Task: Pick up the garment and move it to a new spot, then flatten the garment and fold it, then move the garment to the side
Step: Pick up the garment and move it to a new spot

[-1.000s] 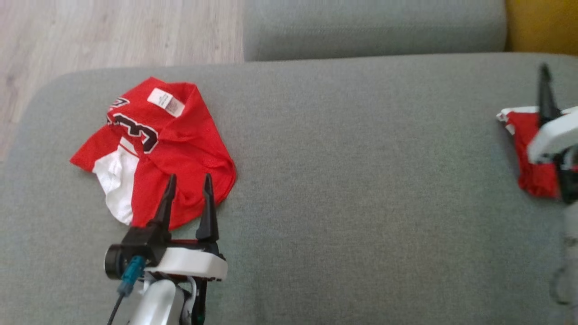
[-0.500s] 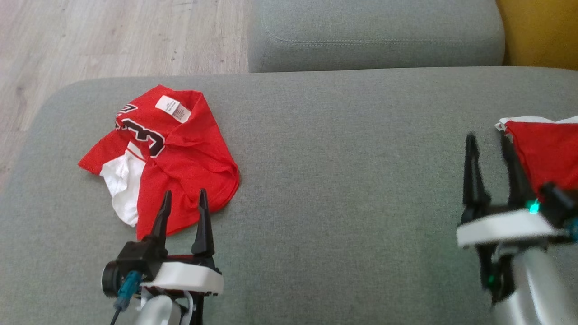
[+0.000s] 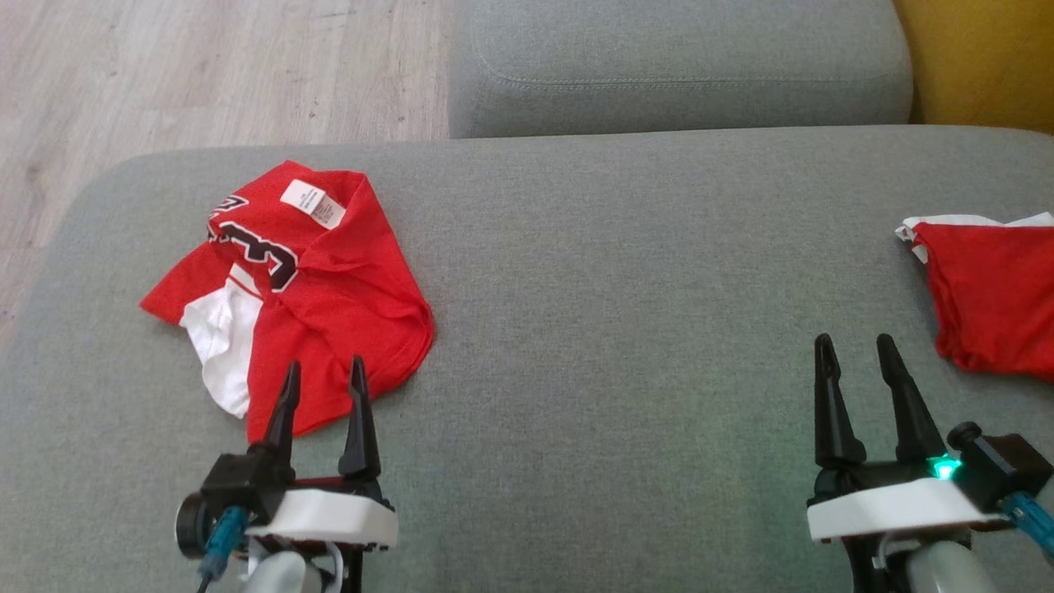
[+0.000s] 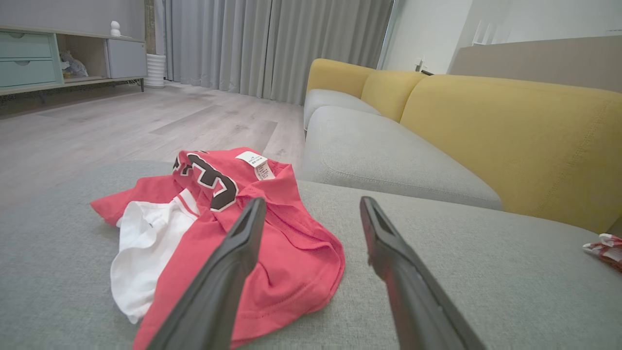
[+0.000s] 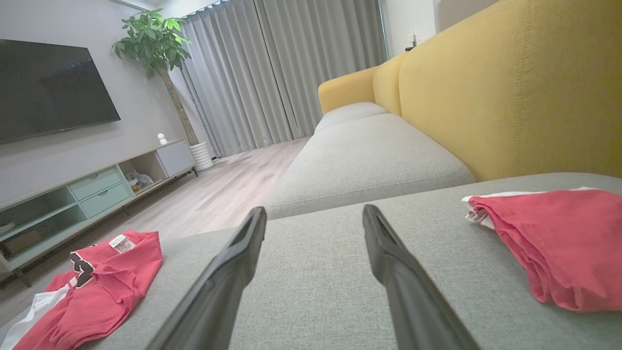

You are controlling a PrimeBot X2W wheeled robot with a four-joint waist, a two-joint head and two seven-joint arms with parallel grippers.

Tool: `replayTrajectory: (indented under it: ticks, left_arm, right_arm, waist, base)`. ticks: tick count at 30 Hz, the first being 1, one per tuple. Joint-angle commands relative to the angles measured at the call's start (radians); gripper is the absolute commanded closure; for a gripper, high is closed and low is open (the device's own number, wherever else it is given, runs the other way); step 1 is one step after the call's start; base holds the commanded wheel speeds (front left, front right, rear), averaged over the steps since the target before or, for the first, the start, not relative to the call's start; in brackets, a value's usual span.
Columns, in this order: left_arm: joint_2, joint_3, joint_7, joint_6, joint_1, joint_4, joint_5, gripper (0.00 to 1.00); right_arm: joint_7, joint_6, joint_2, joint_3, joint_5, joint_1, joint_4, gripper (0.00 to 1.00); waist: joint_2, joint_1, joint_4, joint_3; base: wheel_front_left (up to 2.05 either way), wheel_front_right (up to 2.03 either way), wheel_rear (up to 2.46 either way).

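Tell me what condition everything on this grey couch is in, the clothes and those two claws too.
Red jersey: crumpled, unfolded, lying on the grey cushion, label showing.
Second red garment: folded, lying flat near the cushion's right end.
Left gripper: open, holding nothing, at the jersey's near edge.
Right gripper: open, holding nothing, apart from the folded garment.
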Motion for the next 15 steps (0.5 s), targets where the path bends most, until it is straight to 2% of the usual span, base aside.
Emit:
replayTrajectory:
  ticks: [1, 15]
  left_arm:
    - [0.005, 0.036, -0.01, 0.001, -0.02, -0.033, -0.002, 0.0]
    - [0.005, 0.032, -0.01, -0.002, -0.024, -0.032, 0.004, 0.0]
  right_arm:
    - [-0.011, -0.001, 0.0, 0.024, -0.006, -0.025, -0.041, 0.0]
    - [-0.011, -0.001, 0.001, 0.053, 0.02, -0.028, -0.042, 0.0]
  waist:
    - [-0.0001, 0.0, -0.001, -0.002]
    - [-0.0001, 0.0, 0.021, -0.003]
  base:
    - [0.0, 0.0, 0.0]
    - [0.0, 0.0, 0.0]
